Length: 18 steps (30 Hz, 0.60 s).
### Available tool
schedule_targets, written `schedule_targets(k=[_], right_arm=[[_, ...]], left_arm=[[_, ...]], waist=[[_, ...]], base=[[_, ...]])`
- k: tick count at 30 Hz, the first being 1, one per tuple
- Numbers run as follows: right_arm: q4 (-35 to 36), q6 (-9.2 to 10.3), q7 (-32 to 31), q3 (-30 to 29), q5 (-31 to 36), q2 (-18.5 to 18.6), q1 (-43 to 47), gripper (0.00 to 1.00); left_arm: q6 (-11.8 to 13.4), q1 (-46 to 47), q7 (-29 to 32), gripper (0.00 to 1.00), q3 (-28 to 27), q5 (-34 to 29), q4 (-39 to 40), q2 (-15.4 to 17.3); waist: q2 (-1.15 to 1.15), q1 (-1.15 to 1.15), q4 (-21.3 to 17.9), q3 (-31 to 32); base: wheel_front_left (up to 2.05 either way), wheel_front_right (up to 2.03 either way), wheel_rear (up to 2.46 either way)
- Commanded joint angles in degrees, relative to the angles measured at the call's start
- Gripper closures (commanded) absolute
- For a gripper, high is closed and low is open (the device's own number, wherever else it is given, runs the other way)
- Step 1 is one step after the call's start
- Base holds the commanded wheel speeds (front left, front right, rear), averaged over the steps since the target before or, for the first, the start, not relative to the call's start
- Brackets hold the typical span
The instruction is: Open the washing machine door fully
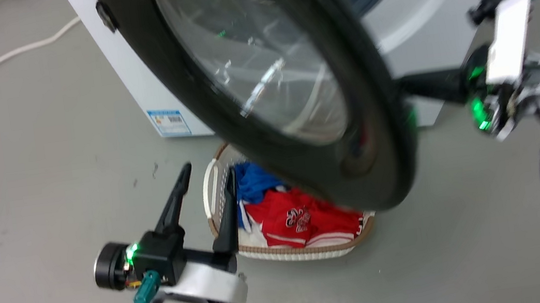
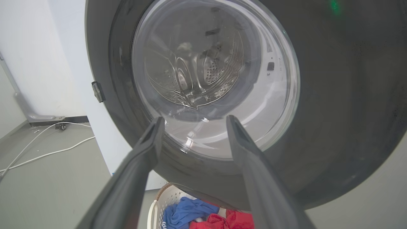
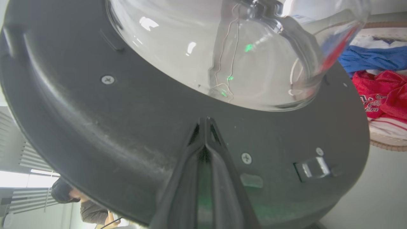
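Note:
The washing machine door (image 1: 373, 106), a black rim around a bulging clear glass, stands swung out from the white machine (image 1: 418, 7), over a basket. My left gripper (image 1: 207, 178) is open at the lower left, short of the door's outer face, holding nothing. In the left wrist view its fingers (image 2: 194, 120) frame the door (image 2: 334, 95) glass, with the steel drum seen through it. My right gripper (image 1: 405, 85) reaches in from the right behind the rim. In the right wrist view that gripper (image 3: 206, 120) is shut, tips against the door's (image 3: 95, 105) inner black face.
A woven laundry basket (image 1: 294, 253) with red and blue clothes sits on the grey floor under the door. White cables (image 1: 2, 56) run along the floor at the far left. A person (image 3: 86, 208) shows past the door's edge in the right wrist view.

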State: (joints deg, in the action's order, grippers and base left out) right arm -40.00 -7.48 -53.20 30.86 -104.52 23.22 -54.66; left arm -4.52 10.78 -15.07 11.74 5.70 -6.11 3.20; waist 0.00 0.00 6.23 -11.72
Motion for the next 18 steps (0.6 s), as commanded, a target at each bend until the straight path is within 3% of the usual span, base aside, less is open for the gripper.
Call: schedule_targets(k=[1,9,18], right_arm=[[1.37,-0.03,0.05,0.50,-0.68,-0.76,2.12,1.00],[11.22,-0.03,1.89,4.00,-2.73,-1.79,10.87,1.00],[15.43,-0.03,5.03,8.71,-2.89,-4.77,13.28,1.00]], left_arm=[[-0.24,-1.07,-0.15,0.00,-0.10,-0.36,-0.27,0.32],[-0.96,-4.18,-0.15,0.00,0.68,-0.17,-1.58,0.30],[-1.43,-5.02,-0.15,0.00,1.43,0.44,-2.67,0.18]], waist=[[0.00,0.00,-0.75,2.02],[0.00,0.00,-0.72,5.37],[0.00,0.00,-0.03,6.94]], base=[[0.00,0.00,0.00],[0.00,0.00,0.00],[0.00,0.00,0.00]])
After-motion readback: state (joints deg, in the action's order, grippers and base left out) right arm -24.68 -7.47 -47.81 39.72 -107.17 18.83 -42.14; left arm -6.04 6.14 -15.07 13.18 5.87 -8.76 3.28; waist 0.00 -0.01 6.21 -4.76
